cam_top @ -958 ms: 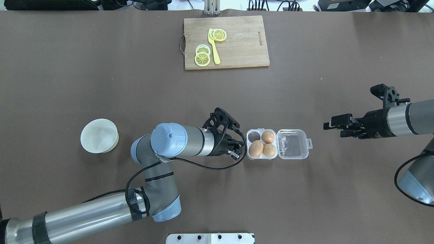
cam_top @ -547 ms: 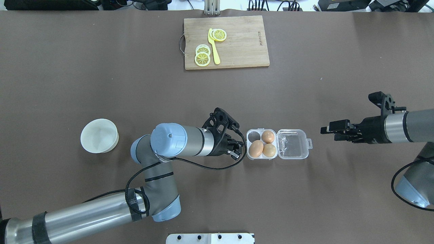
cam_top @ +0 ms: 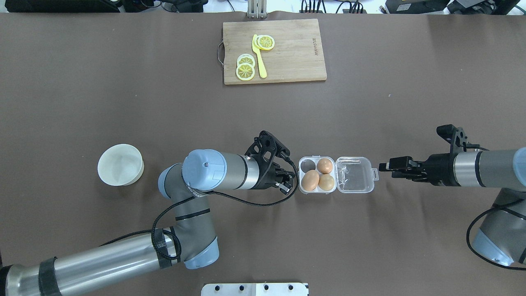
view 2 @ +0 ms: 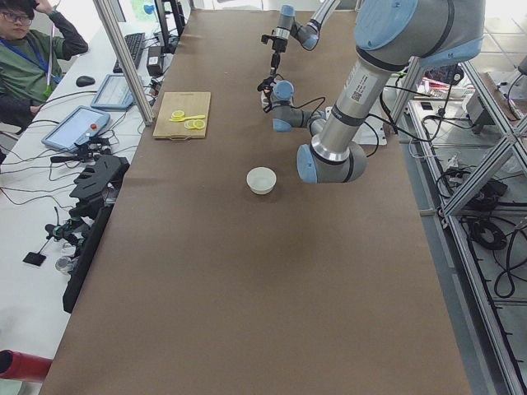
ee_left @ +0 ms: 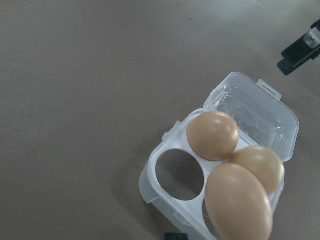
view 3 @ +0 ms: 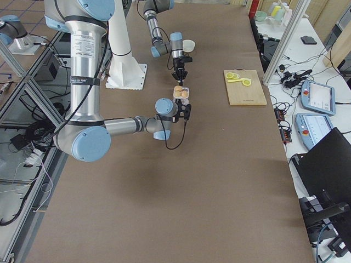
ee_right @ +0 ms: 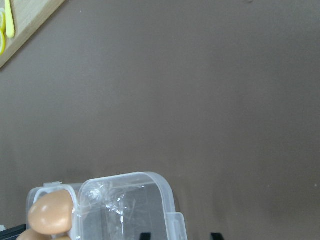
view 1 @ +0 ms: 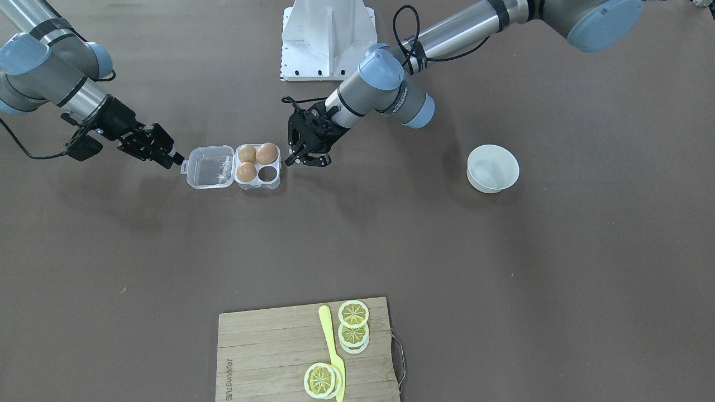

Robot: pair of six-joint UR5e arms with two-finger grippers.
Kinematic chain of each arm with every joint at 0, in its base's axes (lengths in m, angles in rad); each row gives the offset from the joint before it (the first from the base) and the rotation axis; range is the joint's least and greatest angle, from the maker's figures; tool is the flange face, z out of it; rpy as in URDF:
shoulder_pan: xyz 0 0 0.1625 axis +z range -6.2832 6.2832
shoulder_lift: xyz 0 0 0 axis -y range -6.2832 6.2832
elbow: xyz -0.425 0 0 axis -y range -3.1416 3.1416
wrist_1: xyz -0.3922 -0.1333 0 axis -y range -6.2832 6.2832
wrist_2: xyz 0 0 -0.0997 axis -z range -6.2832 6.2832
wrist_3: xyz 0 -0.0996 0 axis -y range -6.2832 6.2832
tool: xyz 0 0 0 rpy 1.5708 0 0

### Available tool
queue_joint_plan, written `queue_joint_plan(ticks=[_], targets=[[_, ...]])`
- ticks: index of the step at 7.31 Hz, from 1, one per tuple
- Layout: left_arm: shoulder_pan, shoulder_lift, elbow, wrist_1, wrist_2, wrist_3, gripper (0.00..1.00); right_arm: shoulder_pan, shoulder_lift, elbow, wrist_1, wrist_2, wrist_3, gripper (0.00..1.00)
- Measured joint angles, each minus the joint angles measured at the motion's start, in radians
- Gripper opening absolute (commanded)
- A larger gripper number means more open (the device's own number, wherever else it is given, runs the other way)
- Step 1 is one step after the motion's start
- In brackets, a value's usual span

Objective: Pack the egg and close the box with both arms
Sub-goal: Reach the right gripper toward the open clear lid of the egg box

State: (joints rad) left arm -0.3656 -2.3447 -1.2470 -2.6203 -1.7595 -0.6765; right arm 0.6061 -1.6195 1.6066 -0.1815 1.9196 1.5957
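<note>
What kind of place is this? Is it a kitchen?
Probably a robot lab, not a kitchen. A robot's left arm and right arm reach over a long brown table, a metal frame stands alongside, and a person sits by a control tablet.

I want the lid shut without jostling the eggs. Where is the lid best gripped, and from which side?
Probably the latch tab on the lid's outer edge, from the robot's right, where the right gripper faces it. The lid lies open and flat; the tab juts out opposite the hinge, clear of the eggs.
</note>
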Motion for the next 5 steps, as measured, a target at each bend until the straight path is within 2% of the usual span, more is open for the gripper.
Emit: queue_joint_plan(ticks=[2,3,5], targets=[[0.004,0.001,0.000,-0.001,0.000,0.000,0.00,-0.024,0.007,-0.010,0.003,-0.024,0.002,0.36],[0.004,0.001,0.000,-0.001,0.000,0.000,0.00,-0.027,0.008,-0.012,0.004,-0.025,0.002,0.29],[0.005,0.002,0.000,-0.001,0.000,0.000,0.00,-0.027,0.007,-0.012,0.005,-0.023,-0.003,0.03]])
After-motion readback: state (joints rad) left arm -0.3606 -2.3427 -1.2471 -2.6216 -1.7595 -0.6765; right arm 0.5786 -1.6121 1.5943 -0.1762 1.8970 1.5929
